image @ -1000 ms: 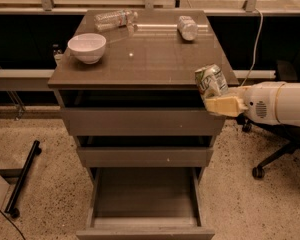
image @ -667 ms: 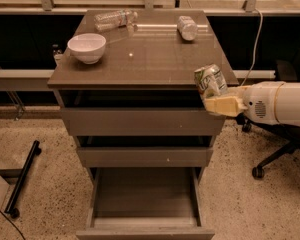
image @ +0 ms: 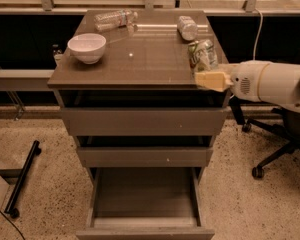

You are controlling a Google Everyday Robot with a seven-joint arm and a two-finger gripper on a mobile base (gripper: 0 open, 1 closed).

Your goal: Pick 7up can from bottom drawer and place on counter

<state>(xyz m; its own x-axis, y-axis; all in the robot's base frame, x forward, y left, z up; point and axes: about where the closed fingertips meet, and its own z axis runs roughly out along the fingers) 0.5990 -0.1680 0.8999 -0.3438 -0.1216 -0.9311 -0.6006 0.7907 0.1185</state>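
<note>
1. Since a second ago the gripper [image: 208, 77] has come up and in toward the cabinet. The 7up can [image: 202, 55] was held right at the corner, mostly above the top edge, and now it's up over the counter [image: 140, 64], near the front-right corner.
2. The claw is clamped on the lower part of the can, with its yellowish fingers [image: 215, 81] level with the counter's front edge. The can sticks up above them and leans a bit. I can't tell whether its base touches the surface.
3. The white arm [image: 272, 81] reaches in from the right side of the frame.
4. The bottom drawer [image: 145, 196] is pulled all the way out and shows a bare floor. The middle drawer [image: 145, 156], the one with the little pale dot, and the top drawer [image: 140, 121] each stick out only slightly.
5. Other stuff on the counter: a white bowl [image: 87, 47] toward the left, a clear plastic bottle [image: 115, 19] lying on its side at the back, and a second crumpled bottle [image: 188, 28] at the back right, just behind the can.
6. An office chair [image: 270, 149] sits on the speckled floor to the right, under the arm, and a black bar [image: 22, 179] lies on the floor at the left.
</note>
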